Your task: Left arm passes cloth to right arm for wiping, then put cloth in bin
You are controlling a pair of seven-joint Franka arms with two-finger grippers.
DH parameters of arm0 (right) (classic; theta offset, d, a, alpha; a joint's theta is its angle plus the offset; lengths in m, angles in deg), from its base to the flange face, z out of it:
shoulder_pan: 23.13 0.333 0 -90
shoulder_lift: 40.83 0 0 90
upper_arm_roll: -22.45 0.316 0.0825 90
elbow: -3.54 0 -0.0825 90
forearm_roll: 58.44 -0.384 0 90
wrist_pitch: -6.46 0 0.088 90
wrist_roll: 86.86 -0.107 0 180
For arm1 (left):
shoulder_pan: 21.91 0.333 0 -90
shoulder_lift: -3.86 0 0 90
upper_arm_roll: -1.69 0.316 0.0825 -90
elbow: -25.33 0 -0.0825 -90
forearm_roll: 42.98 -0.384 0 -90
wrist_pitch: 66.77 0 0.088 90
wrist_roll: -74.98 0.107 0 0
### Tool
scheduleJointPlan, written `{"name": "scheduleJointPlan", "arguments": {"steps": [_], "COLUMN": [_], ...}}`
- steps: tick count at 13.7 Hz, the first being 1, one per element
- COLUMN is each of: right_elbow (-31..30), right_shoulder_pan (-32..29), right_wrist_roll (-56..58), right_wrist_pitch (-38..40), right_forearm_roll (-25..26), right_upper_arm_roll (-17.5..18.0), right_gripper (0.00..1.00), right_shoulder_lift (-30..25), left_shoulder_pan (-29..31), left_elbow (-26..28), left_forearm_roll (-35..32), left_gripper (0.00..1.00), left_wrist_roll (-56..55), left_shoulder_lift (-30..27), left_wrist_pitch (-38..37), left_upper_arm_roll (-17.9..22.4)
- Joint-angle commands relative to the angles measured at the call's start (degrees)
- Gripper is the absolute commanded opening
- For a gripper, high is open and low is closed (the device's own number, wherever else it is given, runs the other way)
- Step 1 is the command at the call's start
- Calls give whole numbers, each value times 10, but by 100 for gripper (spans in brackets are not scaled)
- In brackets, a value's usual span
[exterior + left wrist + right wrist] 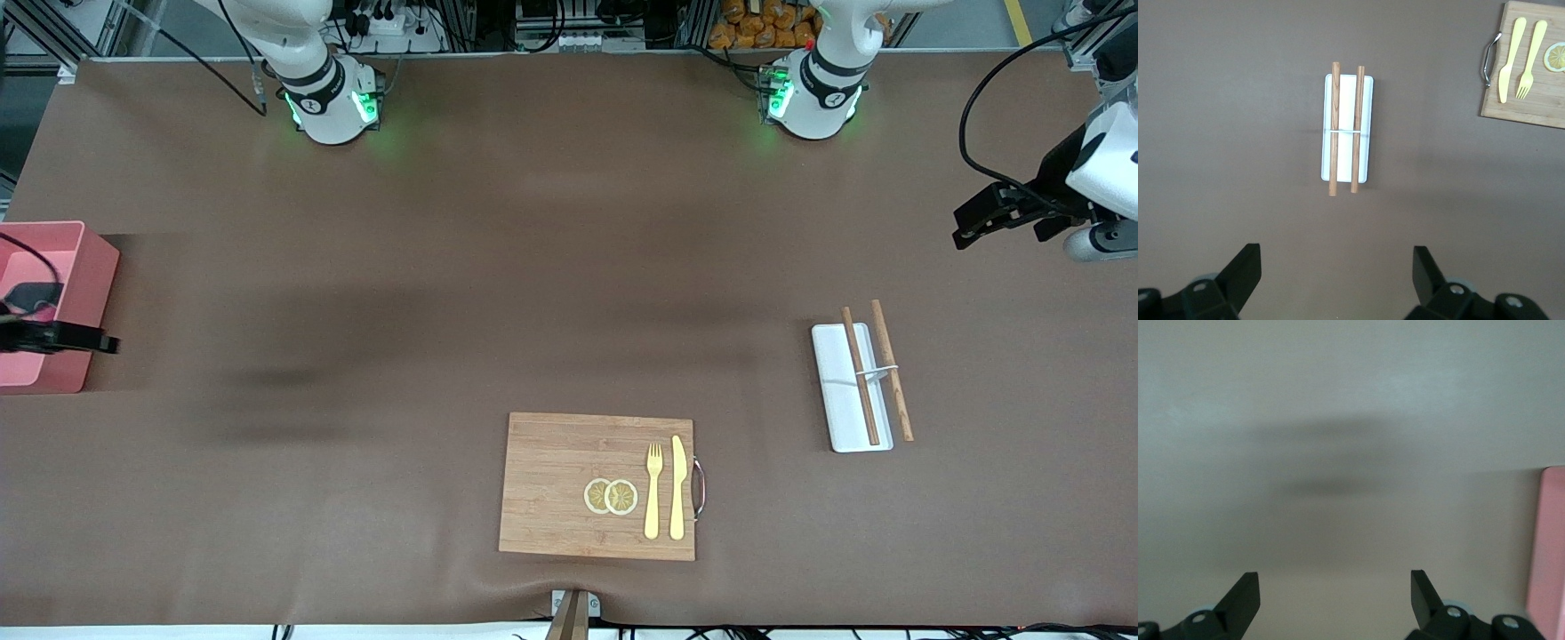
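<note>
The cloth (31, 296) is seen as a dark charcoal mass lying inside the bin (84, 267), partly covered by the right gripper (105, 343) and its cable. The bin, a pink rectangular box, is located at the right arm's end of the table; one pink wall (1550, 553) also appears in the right wrist view.

The right gripper is positioned over the bin's edge, at the table-side wall. Its fingers (1245, 597) are set wide apart and nothing is held between them.

The left gripper (965, 227) is held in the air over the bare table mat (533, 267) at the left arm's end. Its fingers (1248, 267) are likewise spread apart and empty.

A white tray (849, 391) is found on the mat toward the left arm's end, nearer to the front camera than the left gripper. Two wooden chopsticks (861, 373) are laid lengthwise across a thin white rest on the tray, one over the tray and one along its edge.

A wooden cutting board (560, 484) is placed near the front edge of the table, between the two ends. On it are arranged two lemon slices (611, 496), overlapping, a yellow fork (653, 489) beside them, and a yellow knife (677, 487) beside the fork. A metal handle (699, 487) is fitted to the board's edge next to the knife.
</note>
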Motion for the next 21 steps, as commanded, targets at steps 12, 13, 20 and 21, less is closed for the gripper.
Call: {"name": "scheduleJointPlan", "arguments": {"steps": [12,13,20,21], "right_elbow": [-258,-227,-118,-118], "right_shoulder_pan": [48,51,80,80], "right_wrist_roll": [-107,-106,-111,-111], "right_wrist_pitch": [-100,-94,-47,-48], "right_forearm_roll": [-7,-5,34,34], "right_upper_arm_roll": [-12,-9,-8,-7], "right_gripper": [100,100,100,100], "right_shoulder_lift": [-268,-266,-225,-224], "left_shoulder_pan": [9,9,8,7], "left_elbow": [4,4,3,3], "left_forearm_roll": [10,9,6,3], "left_gripper": [100,100,100,100], "left_wrist_roll": [12,12,13,13], "left_shoulder_lift": [0,0,0,0], "left_wrist_pitch": [-4,-4,-2,-2], "left_upper_arm_roll": [0,0,1,1]}}
